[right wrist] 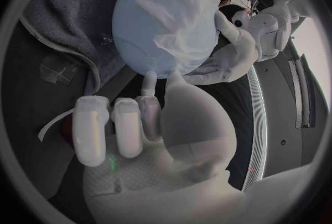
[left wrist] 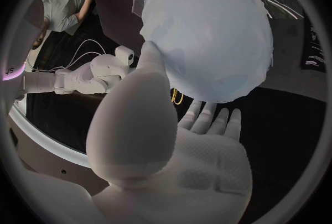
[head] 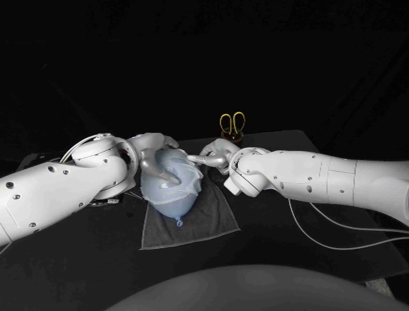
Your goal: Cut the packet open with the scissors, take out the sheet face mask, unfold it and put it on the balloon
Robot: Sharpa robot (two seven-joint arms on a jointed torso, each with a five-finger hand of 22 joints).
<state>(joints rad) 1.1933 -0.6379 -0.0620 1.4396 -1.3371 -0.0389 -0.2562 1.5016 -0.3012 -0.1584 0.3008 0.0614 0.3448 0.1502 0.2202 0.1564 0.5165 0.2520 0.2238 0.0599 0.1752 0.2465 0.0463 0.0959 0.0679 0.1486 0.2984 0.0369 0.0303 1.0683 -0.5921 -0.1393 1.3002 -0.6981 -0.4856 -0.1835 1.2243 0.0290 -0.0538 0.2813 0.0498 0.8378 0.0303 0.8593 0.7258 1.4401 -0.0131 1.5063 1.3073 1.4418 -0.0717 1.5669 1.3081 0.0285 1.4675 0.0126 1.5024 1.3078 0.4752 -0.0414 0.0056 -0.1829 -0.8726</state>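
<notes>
Behind the balloon (head: 172, 188), yellow-handled scissors (head: 232, 122) stand upright in a dark holder (head: 231, 137).

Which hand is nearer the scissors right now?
Right. The right hand is at the balloon's far end, just in front of the scissors; the left hand lies on the balloon, farther away.

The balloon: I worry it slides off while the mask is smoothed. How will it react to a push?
Probably very light: the balloon is inflated and rounded, lying on its side, so it may roll. The grey towel under it likely adds grip. Its skin probably dents under the left hand's touch, and the draped sheet mask may slip.
</notes>
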